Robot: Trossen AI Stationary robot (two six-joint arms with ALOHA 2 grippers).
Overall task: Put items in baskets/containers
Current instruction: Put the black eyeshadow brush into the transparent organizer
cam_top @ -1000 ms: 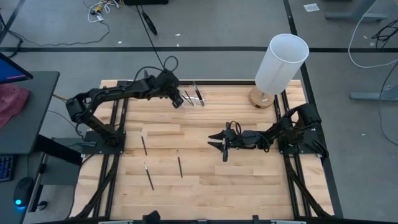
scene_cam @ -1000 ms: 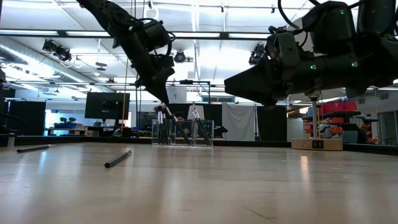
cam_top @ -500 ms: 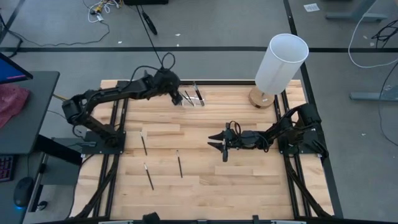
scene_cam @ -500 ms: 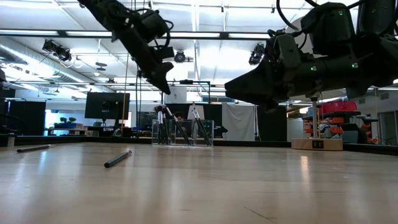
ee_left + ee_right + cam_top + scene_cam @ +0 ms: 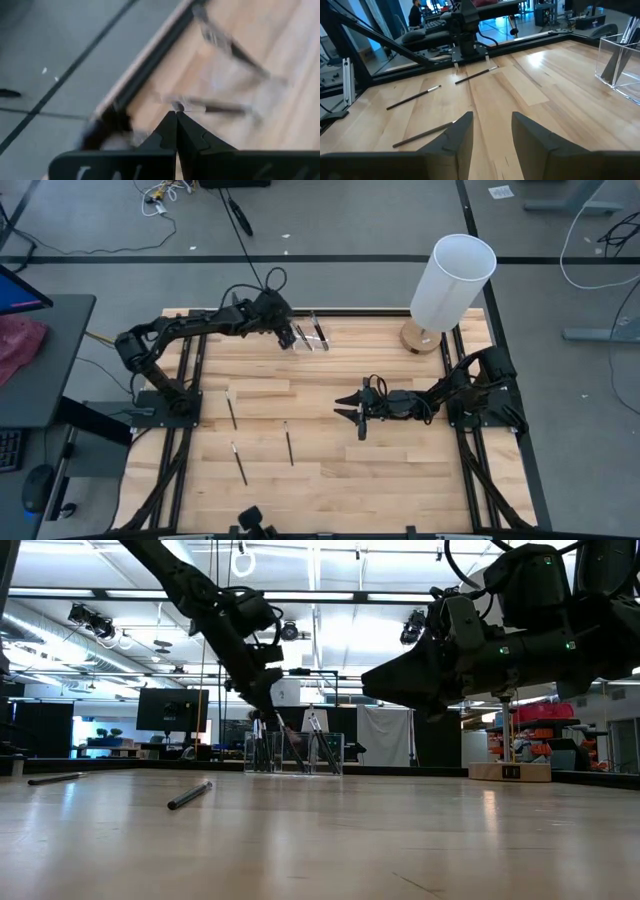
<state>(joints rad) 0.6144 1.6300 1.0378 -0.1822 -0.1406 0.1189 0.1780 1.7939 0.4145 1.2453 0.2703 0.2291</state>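
Note:
The clear organiser box (image 5: 312, 335) stands at the table's far edge, and several dark brushes lean upright inside it (image 5: 295, 752). Three loose brushes lie flat on the left half of the table (image 5: 231, 410) (image 5: 239, 463) (image 5: 289, 448). My left gripper (image 5: 290, 338) is shut and points down over the organiser's left end (image 5: 175, 114). My right gripper (image 5: 350, 408) hangs open above the middle of the table, clear of everything (image 5: 492, 130). My left gripper's shut tips (image 5: 268, 712) stand right at the upper end of a brush that leans in the organiser. I cannot tell whether they touch it, and the left wrist view is blurred there.
A tall white cylinder (image 5: 452, 280) on a round wooden base (image 5: 420, 338) stands at the far right corner. The three loose brushes also show ahead of the right gripper (image 5: 414, 97) (image 5: 476, 74) (image 5: 422, 134). Bare wood lies to the right and near.
My left gripper moved a little toward the far edge and the organiser, rose, then came back down over the organiser's left end, staying shut. The right arm and the loose brushes kept still.

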